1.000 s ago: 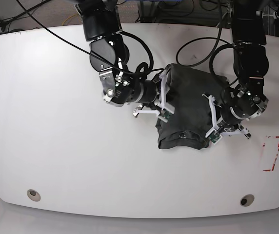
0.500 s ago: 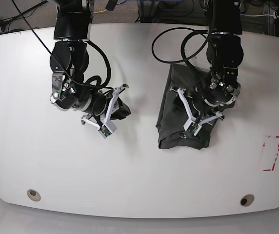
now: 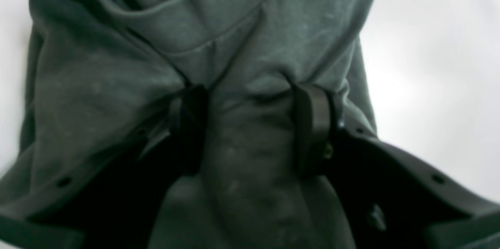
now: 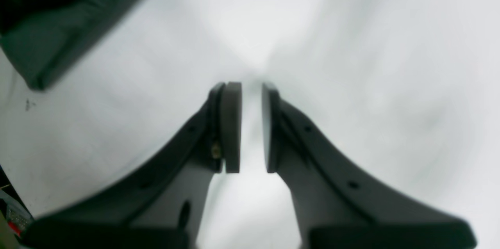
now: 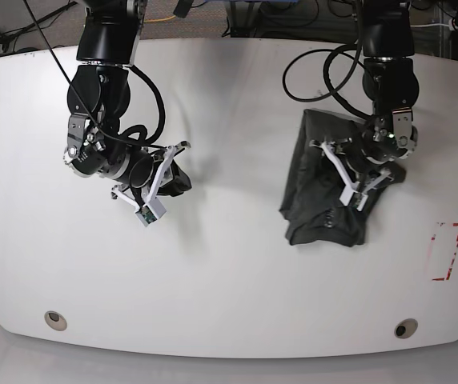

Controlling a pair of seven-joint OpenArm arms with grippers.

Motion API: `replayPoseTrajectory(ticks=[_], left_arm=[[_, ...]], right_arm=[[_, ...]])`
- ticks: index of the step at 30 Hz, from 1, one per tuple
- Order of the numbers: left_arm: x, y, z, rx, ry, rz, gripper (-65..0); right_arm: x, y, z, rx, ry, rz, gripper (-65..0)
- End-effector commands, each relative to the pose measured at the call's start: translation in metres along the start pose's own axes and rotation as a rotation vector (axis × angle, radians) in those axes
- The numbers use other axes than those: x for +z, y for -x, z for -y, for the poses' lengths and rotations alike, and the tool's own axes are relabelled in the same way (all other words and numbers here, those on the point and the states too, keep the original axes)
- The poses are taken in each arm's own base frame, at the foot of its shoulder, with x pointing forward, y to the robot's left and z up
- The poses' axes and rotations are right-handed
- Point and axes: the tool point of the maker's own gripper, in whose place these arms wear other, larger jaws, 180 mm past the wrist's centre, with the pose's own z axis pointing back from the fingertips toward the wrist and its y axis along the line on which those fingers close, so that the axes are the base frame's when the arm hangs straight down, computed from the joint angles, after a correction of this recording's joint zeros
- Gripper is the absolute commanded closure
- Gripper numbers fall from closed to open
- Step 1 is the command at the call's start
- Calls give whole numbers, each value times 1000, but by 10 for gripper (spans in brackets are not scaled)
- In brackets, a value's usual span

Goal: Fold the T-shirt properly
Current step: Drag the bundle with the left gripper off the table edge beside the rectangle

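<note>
The T-shirt (image 5: 325,188), folded, is lying right of centre on the white bench (image 5: 229,264). My left gripper (image 3: 250,128) is pushing on its cloth. My right gripper (image 4: 251,128), narrowly parted, is hovering empty at left.

The T-shirt (image 5: 325,192) now lies a bit more toward 3 o'clock on the table (image 5: 229,296) than half a second ago. The left gripper (image 3: 252,128) slid that way too, with cloth bunched between its fingers. The right gripper (image 5: 165,180), which hovered over the shirt a second ago, is now far off toward 9 o'clock, holding nothing.
</note>
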Motion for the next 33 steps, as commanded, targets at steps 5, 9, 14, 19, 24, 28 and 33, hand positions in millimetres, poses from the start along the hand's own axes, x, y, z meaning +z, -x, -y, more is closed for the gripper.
replayPoseTrajectory(ticks=[5,9,14,19,24,28,33], left_arm=[[30,32,-103,7,-195,-141,-308],[51,59,-148,5,-221,-216,-308],[77,73,-193,-8,-256,-214,-308],[99,91,-223,-14,-269,-269,-307],[118,89,-241,-43,-302,-290,-307],[138,105,-252,-33,-336,-343,-306],[173,85,-264,-53,-434,-293,-306]], right_arm=[[17,-30,4,72,29,85,-84],[21,-28,5,86,44,79,-86],[30,-28,7,117,66,78,-84],[33,-22,10,121,73,61,-84],[39,-11,18,130,92,30,-82],[42,-7,23,139,102,15,-82],[46,4,25,138,104,-4,-82]])
